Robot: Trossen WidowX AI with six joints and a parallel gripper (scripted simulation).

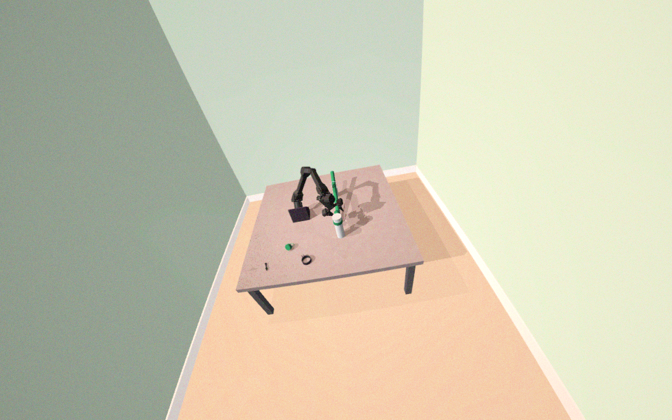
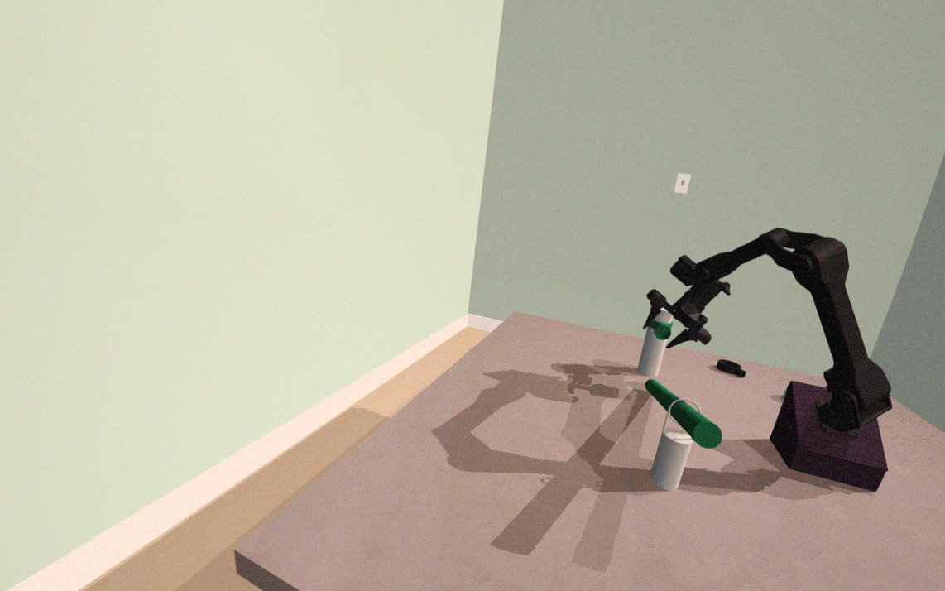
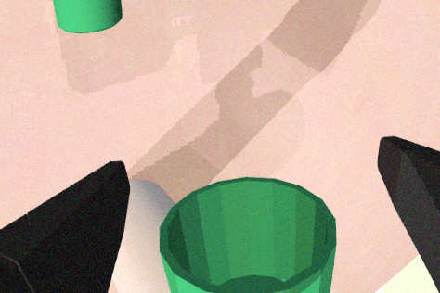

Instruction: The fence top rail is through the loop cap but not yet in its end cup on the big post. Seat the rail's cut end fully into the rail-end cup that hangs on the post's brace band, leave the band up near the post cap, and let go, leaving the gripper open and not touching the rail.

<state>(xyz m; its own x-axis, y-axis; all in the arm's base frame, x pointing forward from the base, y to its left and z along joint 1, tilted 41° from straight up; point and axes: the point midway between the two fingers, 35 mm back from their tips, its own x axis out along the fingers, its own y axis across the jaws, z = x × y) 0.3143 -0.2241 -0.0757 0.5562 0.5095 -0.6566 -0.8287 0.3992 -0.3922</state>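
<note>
Wrist fingers: we see two matte black wedges spread wide, gripping nothing.
Cup [image 3: 247, 254]: green, faceted, hollow, between them, touching neither.
Post [image 2: 652, 350]: smooth white cylinder, mid-table.
Rail [image 2: 682, 413]: plain green tube through the loop cap [image 2: 680, 406], cut end outside the cup.
Writing: we read none.

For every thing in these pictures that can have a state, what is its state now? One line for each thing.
gripper: open, fingers apart on both sides of the cup, holding nothing.
rail-end cup: empty, mouth open toward the rail, up near the top of the big post.
top rail: through the loop cap on the smaller post, cut end outside the cup, not seated.
black ring: lying loose on the table.
</note>
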